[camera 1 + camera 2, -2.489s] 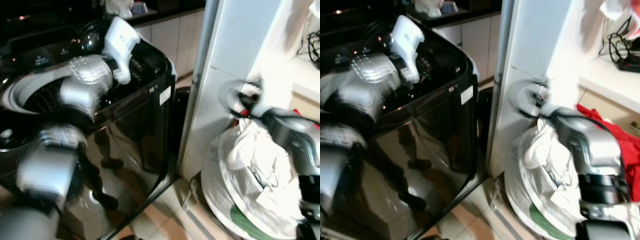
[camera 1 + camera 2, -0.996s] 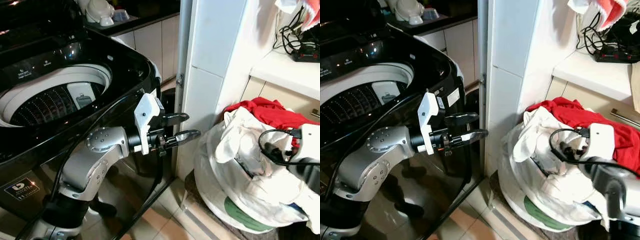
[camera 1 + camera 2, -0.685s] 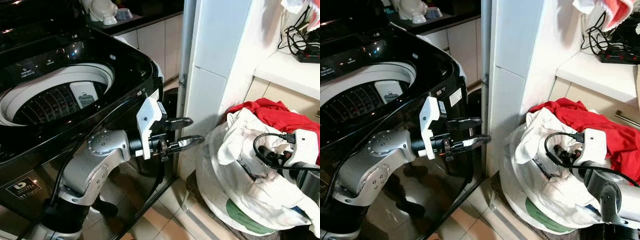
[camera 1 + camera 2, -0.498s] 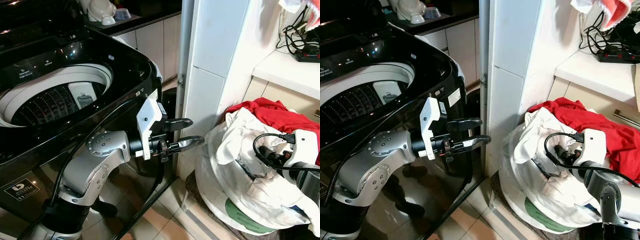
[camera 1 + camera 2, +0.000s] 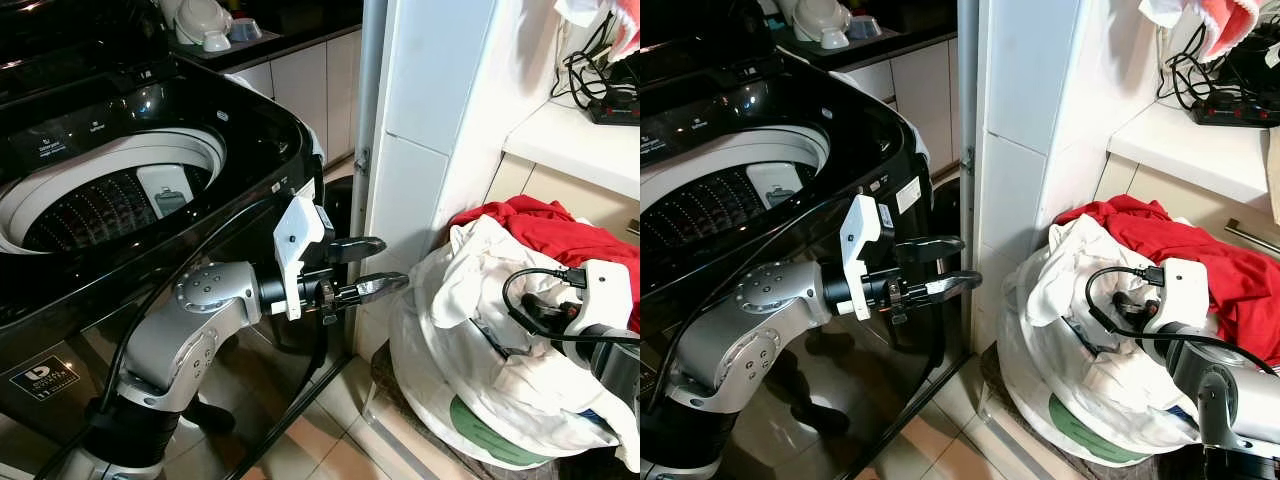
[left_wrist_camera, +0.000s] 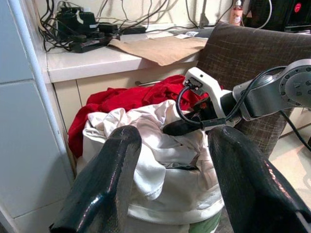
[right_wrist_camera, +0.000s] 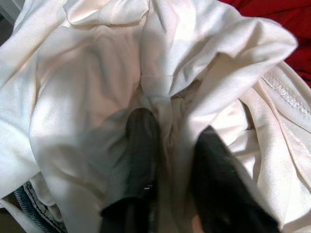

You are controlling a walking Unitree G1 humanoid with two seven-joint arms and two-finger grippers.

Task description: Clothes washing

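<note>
Gloss-black washing machine sits behind and to the left of the left gripper, its top open on a white ring and a ribbed, perforated metal drum. That gripper reaches out level from a rounded silver arm, its two long black fingers spread wide with nothing between them; it hangs in the air in front of the machine's shiny front corner, pointing toward the laundry. Just beyond its tips rises a flat white tiled wall edge. Farther along its pointing line, on a brown chair, a round white basket is heaped with crumpled clothes: a soft, creased white garment on top and a red garment bunched behind it. The right gripper is pushed down into the white fabric, its dark fingers parted with a fold of the cloth lying in the gap and draped around them. Its white wrist block with a looped black cable shows above the heap. A smooth white shelf carrying tangled black cords lies above it
</note>
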